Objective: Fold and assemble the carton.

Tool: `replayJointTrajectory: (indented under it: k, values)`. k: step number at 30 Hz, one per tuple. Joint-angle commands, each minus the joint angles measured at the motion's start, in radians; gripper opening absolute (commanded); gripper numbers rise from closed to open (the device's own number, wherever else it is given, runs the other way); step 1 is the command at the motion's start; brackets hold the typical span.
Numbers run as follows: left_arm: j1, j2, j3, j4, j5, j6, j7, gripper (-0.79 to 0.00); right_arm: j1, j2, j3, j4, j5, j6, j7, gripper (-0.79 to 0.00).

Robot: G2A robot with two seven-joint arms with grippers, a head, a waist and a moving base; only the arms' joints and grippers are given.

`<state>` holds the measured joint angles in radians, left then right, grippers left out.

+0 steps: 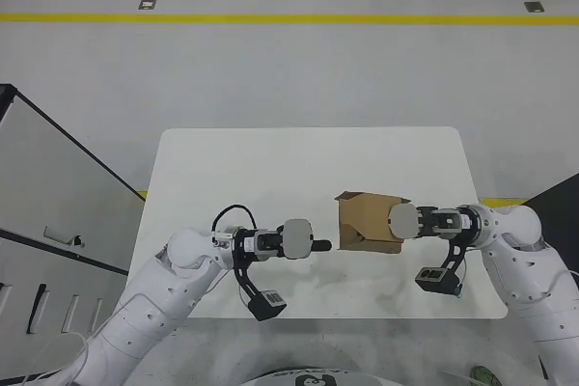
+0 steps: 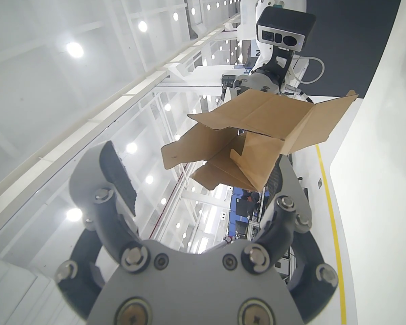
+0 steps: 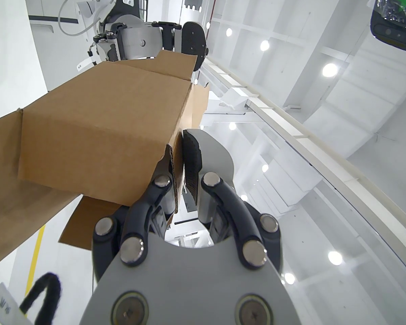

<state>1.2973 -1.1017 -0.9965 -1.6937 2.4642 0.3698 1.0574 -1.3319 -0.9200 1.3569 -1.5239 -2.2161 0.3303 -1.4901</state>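
Right end effector (image 3: 180,160) pinches carton (image 1: 365,227) flap over counter (image 1: 270,164); left end effector (image 1: 320,245) spread, near carton.

A grey floor (image 1: 299,77) is lying under the white table (image 1: 270,164), with a yellow line (image 1: 289,17) running beyond the table's far edge. A grey cabinet (image 1: 29,183) is standing beside the table. Round ceiling lights (image 2: 73,49) are shining above the table.

The carton (image 1: 365,227) is matt brown corrugated cardboard, rough at its cut edges. The right tool (image 3: 178,160) has smooth grey links (image 3: 225,192), shiny metal screws (image 3: 252,254) and black, coarse-textured pads (image 3: 192,152). The surface (image 1: 270,164) looks smooth, matt white.
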Motion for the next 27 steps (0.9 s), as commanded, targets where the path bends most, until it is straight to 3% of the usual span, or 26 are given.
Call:
replayJointTrajectory:
  k: [1, 10, 21, 23, 24, 26, 27]
  values:
    - [0.003, 0.0, 0.002, -0.007, 0.009, -0.003, -0.013, 0.0, -0.001, 0.0, 0.0, 0.0, 0.0, -0.001, 0.007, -0.785]
    - [0.022, 0.01, -0.029, -0.027, 0.082, 0.054, 0.003, 0.0, -0.013, -0.008, 0.004, -0.009, 0.06, 0.005, 0.005, -0.785]
    - [0.02, 0.015, -0.039, -0.053, 0.162, 0.05, -0.022, 0.0, -0.024, -0.009, 0.009, 0.011, 0.035, -0.007, 0.049, -0.785]
    - [0.024, 0.019, -0.05, -0.065, 0.204, 0.038, -0.034, -0.394, -0.026, -0.008, 0.012, 0.023, 0.024, -0.004, 0.049, -0.785]
    - [0.026, 0.021, -0.056, -0.072, 0.221, 0.033, -0.039, -0.471, -0.027, -0.008, 0.014, 0.029, 0.026, -0.001, 0.046, -0.785]
    - [0.033, 0.025, -0.07, -0.083, 0.261, 0.022, -0.049, -0.785, -0.028, -0.008, 0.017, 0.035, 0.02, 0.011, 0.028, -0.785]
    - [0.034, 0.028, -0.077, -0.09, 0.292, 0.016, -0.053, -0.785, -0.029, -0.008, 0.018, 0.041, 0.022, 0.017, 0.021, -0.785]
